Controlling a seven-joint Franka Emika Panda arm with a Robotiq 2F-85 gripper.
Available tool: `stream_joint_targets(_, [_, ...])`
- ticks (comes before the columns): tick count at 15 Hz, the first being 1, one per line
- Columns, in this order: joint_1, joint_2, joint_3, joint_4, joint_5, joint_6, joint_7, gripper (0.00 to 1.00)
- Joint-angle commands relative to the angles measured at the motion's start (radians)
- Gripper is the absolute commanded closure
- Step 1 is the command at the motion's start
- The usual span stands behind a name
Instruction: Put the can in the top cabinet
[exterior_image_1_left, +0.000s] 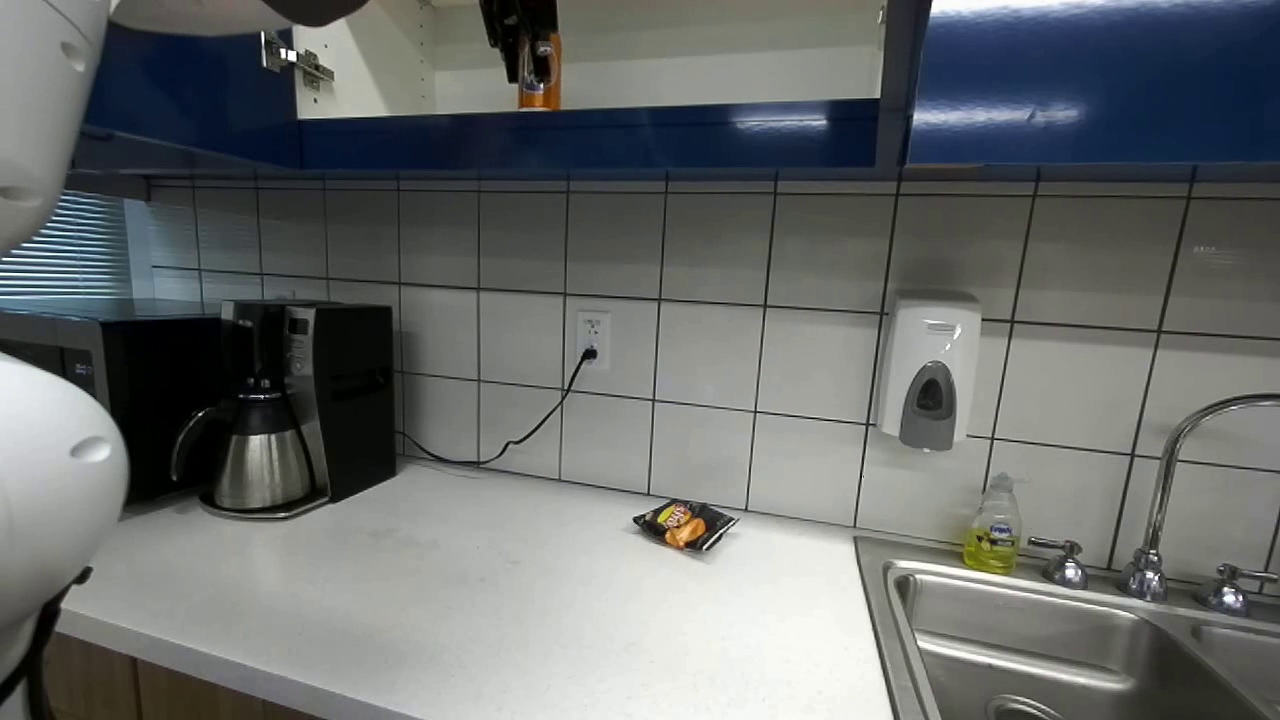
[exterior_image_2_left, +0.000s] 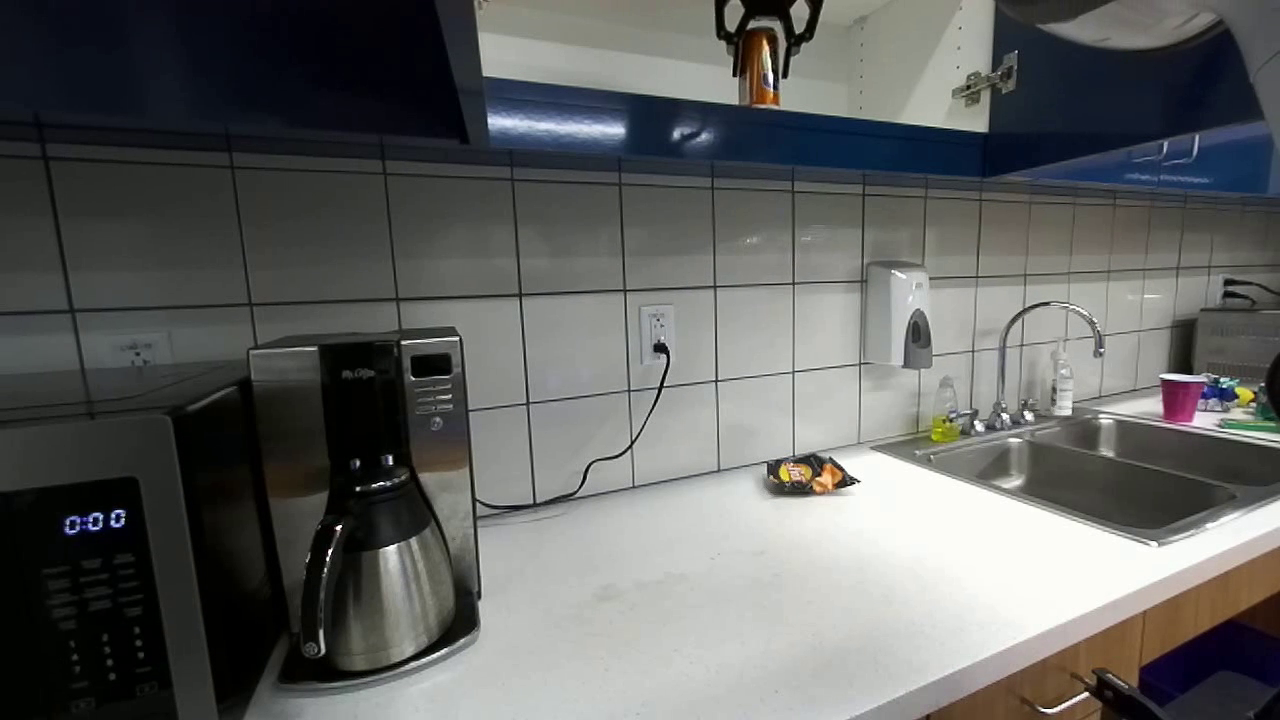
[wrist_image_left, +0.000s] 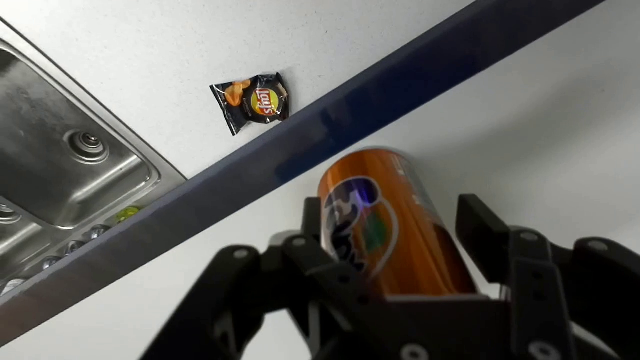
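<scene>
The orange can (exterior_image_1_left: 541, 97) stands upright on the white shelf of the top cabinet (exterior_image_1_left: 600, 138), near its front edge. It also shows in an exterior view (exterior_image_2_left: 761, 85) and large in the wrist view (wrist_image_left: 400, 235). The cabinet's blue front edge shows in an exterior view (exterior_image_2_left: 720, 130) and crosses the wrist view (wrist_image_left: 295, 150). My gripper (exterior_image_2_left: 761, 72) reaches down from above with its fingers on either side of the can. In the wrist view the gripper (wrist_image_left: 390, 205) is open; the right finger is apart from the can, the left one close beside it. The can's top is hidden.
The open blue cabinet door (exterior_image_2_left: 1110, 95) hangs beside the arm. Below are the counter (exterior_image_1_left: 560, 600), a chip bag (exterior_image_1_left: 686, 525), a coffee maker (exterior_image_2_left: 365, 500), a microwave (exterior_image_2_left: 100, 540), a soap dispenser (exterior_image_1_left: 930, 370) and a sink (exterior_image_1_left: 1020, 630) with a faucet.
</scene>
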Motion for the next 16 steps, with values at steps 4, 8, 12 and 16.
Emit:
stream_joint_targets(4, [-0.006,0.043,-0.016,0.051,0.003,-0.033,0.035,0.0])
stream_joint_targets(8, [-0.009,0.032,-0.019,0.043,0.014,-0.034,0.022,0.0])
stream_joint_targets(12, [-0.01,0.008,-0.015,0.035,0.025,-0.044,-0.001,0.0])
stream_joint_targets(16, [-0.013,-0.026,-0.009,0.02,0.049,-0.084,-0.032,0.0])
